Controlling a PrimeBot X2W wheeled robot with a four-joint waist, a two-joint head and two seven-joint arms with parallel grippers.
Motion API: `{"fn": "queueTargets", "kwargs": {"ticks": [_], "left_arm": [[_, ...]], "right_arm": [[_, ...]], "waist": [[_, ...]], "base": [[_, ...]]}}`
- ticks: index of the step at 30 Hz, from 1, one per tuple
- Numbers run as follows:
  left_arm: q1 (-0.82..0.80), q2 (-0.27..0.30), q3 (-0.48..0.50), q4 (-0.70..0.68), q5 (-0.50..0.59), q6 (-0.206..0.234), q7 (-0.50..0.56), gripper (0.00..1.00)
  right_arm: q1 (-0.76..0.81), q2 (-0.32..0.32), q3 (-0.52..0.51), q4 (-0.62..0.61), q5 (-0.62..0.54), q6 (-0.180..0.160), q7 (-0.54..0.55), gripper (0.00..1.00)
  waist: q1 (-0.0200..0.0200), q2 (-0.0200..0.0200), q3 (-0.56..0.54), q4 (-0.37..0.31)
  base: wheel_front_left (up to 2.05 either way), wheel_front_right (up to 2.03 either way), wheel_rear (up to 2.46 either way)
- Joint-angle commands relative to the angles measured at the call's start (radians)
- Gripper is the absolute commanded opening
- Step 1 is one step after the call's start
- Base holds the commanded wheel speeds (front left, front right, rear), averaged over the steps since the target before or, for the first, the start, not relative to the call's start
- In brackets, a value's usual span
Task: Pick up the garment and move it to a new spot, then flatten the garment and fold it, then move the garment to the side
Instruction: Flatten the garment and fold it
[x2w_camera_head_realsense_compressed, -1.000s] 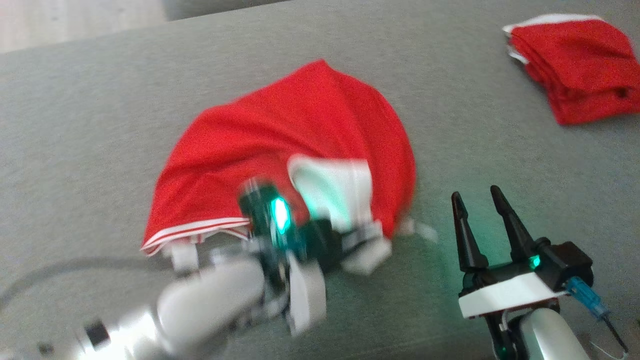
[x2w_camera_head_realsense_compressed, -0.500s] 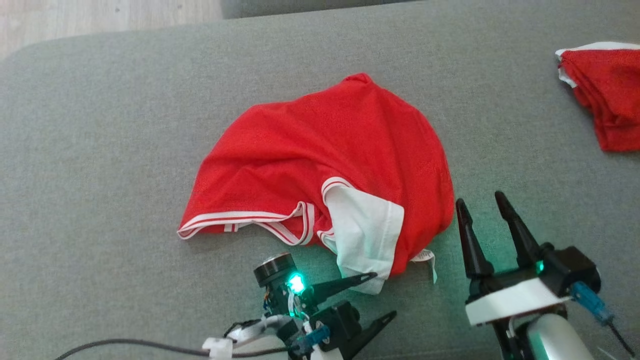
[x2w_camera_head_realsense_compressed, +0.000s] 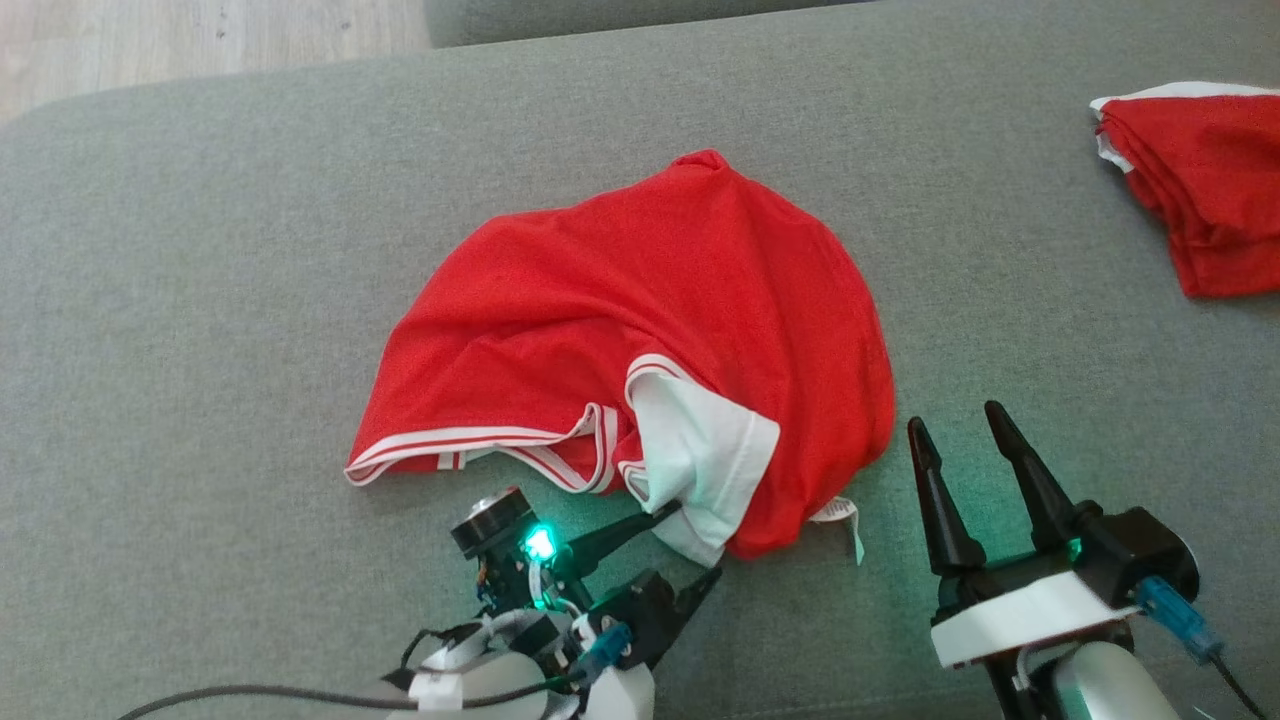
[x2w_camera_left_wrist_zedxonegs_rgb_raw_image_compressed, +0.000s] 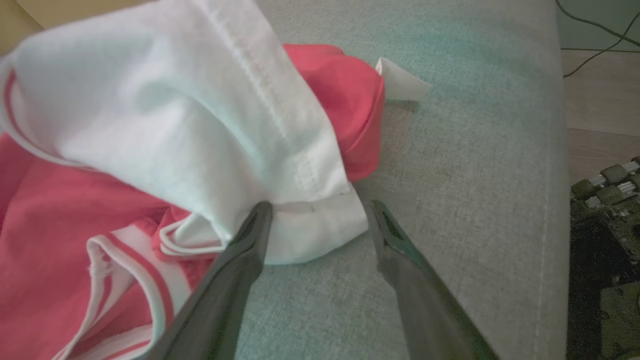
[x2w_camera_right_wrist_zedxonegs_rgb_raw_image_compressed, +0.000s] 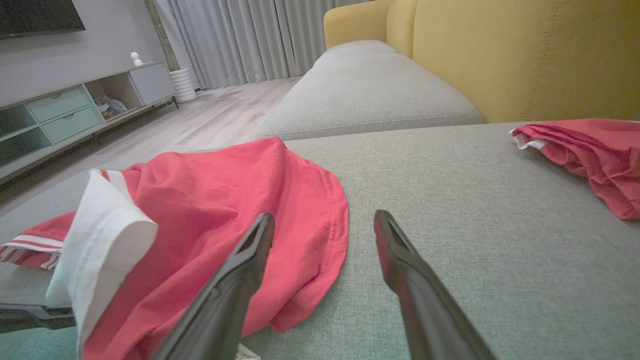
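The garment (x2w_camera_head_realsense_compressed: 650, 300) lies crumpled on the cushion (x2w_camera_head_realsense_compressed: 200, 300), its white sleeve (x2w_camera_left_wrist_zedxonegs_rgb_raw_image_compressed: 200, 125) hem between the left gripper's (x2w_camera_head_realsense_compressed: 692, 543) spread fingers, its red edge just left of the right gripper's (x2w_camera_head_realsense_compressed: 955, 420) spread fingers.

I can read no words or numbers anywhere. A small white tag (x2w_camera_head_realsense_compressed: 838, 514) sticks out at the edge of the shirt (x2w_camera_head_realsense_compressed: 640, 300); any print on it is too small for me to read.
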Motion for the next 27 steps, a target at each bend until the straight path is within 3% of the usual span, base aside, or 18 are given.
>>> {"fn": "queueTargets", "kwargs": {"ticks": [1,7,16,17,18,19,20,27], "left_arm": [[-0.042,0.008,0.042,-0.016,-0.003,0.012,0.001,1.0],[-0.04,0.008,0.06,0.004,-0.026,0.019,-0.025,1.0],[-0.032,-0.058,0.091,0.036,-0.079,0.038,-0.05,1.0],[-0.033,-0.062,0.091,0.043,-0.081,0.038,-0.052,0.96],[-0.034,-0.066,0.093,0.048,-0.084,0.039,-0.055,0.45],[-0.034,-0.069,0.094,0.052,-0.088,0.039,-0.057,0.14],[-0.032,-0.07,0.094,0.055,-0.092,0.037,-0.057,0.0],[0.007,-0.039,0.107,-0.029,-0.13,0.046,-0.053,0.0]], "right_arm": [[-0.011,-0.009,0.023,-0.032,0.002,0.007,-0.004,1.0],[-0.011,-0.009,0.015,-0.031,0.002,0.007,-0.004,1.0],[-0.024,-0.006,0.024,-0.031,0.003,0.007,-0.004,1.0],[-0.025,-0.006,0.025,-0.031,0.003,0.007,-0.004,1.0],[-0.025,-0.007,0.025,-0.031,0.003,0.007,-0.004,1.0],[-0.025,-0.007,0.024,-0.031,0.004,0.007,-0.004,1.0],[-0.023,-0.008,0.022,-0.031,0.004,0.007,-0.004,1.0],[0.002,-0.006,-0.001,-0.029,0.0,0.007,-0.004,1.0]], "waist": [[0.0,0.0,0.001,0.0],[0.0,0.0,0.003,0.003],[0.0,0.0,0.016,0.004],[0.0,0.0,0.017,0.003],[0.0,0.0,0.017,0.002],[0.0,0.0,0.016,0.002],[0.0,0.0,0.014,0.002],[0.0,0.0,-0.011,0.022]], "base": [[0.0,0.0,0.0],[0.0,0.0,0.0],[0.0,0.0,0.0],[0.0,0.0,0.0],[0.0,0.0,0.0],[0.0,0.0,0.0],[0.0,0.0,0.0],[0.0,0.0,0.0]]}}
